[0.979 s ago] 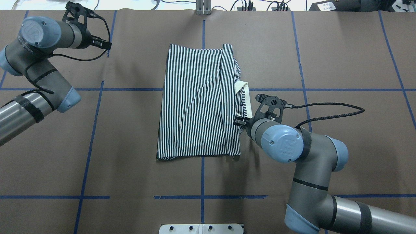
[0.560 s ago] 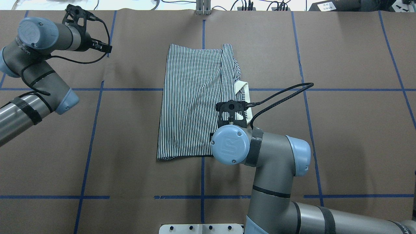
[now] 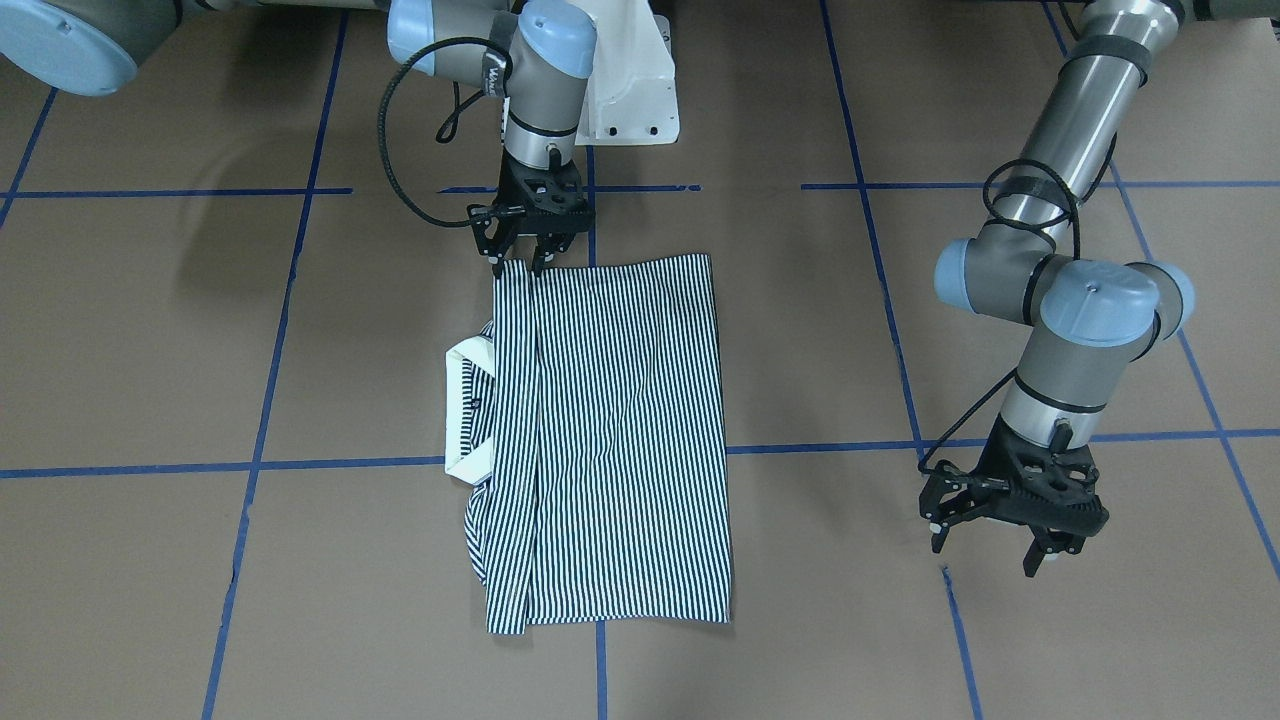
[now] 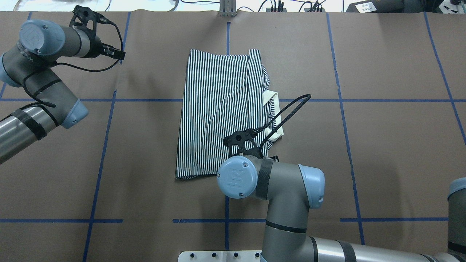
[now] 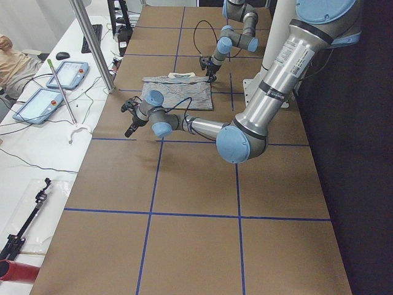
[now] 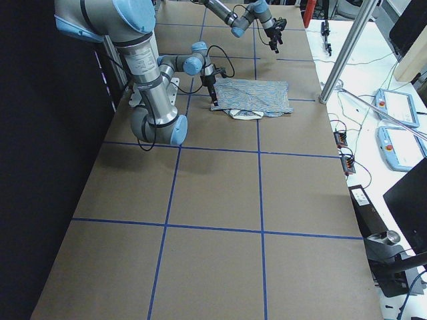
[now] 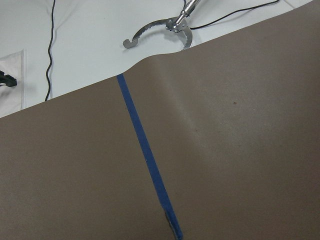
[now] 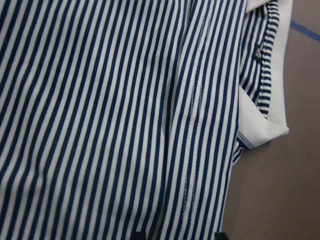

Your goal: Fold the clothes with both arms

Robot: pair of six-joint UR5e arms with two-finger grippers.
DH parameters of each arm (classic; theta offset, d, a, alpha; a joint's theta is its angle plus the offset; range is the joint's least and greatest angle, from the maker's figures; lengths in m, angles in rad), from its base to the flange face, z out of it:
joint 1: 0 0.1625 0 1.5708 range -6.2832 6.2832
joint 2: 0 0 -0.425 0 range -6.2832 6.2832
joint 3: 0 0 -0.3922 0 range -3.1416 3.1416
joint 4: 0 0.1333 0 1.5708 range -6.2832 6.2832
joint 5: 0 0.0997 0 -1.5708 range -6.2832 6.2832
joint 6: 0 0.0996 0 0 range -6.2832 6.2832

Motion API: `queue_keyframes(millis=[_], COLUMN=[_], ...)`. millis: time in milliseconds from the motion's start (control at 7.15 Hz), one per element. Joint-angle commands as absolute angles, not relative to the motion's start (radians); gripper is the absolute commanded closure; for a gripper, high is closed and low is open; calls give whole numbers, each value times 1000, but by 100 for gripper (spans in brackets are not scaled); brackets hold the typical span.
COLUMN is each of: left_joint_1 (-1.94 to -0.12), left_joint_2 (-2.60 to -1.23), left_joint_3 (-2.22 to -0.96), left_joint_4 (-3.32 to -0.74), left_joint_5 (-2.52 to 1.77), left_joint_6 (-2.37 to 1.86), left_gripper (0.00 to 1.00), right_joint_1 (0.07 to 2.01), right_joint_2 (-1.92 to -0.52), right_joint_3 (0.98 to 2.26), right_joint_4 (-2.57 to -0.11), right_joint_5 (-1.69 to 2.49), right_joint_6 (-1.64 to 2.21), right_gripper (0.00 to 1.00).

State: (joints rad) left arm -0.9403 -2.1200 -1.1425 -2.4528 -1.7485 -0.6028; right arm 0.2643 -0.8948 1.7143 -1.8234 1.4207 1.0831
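Note:
The striped polo shirt [image 3: 610, 440] lies folded into a long rectangle in the middle of the brown table, its cream collar [image 3: 462, 410] sticking out at one side. It also shows in the overhead view [image 4: 222, 109] and fills the right wrist view [image 8: 100, 125]. My right gripper [image 3: 517, 262] points down at the shirt's corner nearest the robot, jaws open, fingertips on or just above the fabric edge. In the overhead view its wrist hides it. My left gripper [image 3: 985, 550] is open and empty, hovering over bare table well to the side of the shirt, near the far edge [image 4: 115, 54].
The white pedestal base [image 3: 630, 90] stands just behind the right gripper. Blue tape lines [image 4: 109, 145] grid the table. A metal post [image 4: 227, 7] and cables lie along the far edge. A metal clamp [image 7: 165, 30] lies on the white bench beyond it.
My right arm has swung from beside the collar across to the shirt's near corner, with its wrist turned. My left arm has barely shifted.

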Motion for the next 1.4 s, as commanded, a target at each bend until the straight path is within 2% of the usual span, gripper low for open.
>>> queue_keyframes(millis=[0, 140, 420, 560, 700, 979, 1259], left_joint_1=[-940, -940, -940, -940, -940, -939, -937], left_joint_2=[-2120, -2120, -2120, -2120, -2120, -2120, -2120], left_joint_3=[-1143, -1143, -1143, -1141, -1143, -1141, -1141], left_joint_4=[-2453, -2453, -2453, -2453, -2453, -2453, -2453], left_joint_5=[-1749, -1749, -1749, -1749, -1749, -1749, -1749], left_joint_6=[-603, -609, -614, -615, -614, -615, -617], left_gripper=[0, 0, 0, 0, 0, 0, 0], right_joint_1=[258, 258, 256, 255, 256, 264, 246], right_joint_2=[-893, -896, -899, -891, -891, -914, -1050], right_joint_3=[1706, 1707, 1707, 1713, 1718, 1755, 1868], right_joint_4=[-1825, -1833, -1847, -1861, -1868, -1873, -1865], right_joint_5=[1419, 1419, 1417, 1417, 1416, 1416, 1363], right_joint_6=[1034, 1004, 989, 988, 988, 989, 1000], right_gripper=[51, 56, 75, 95, 100, 100, 100])
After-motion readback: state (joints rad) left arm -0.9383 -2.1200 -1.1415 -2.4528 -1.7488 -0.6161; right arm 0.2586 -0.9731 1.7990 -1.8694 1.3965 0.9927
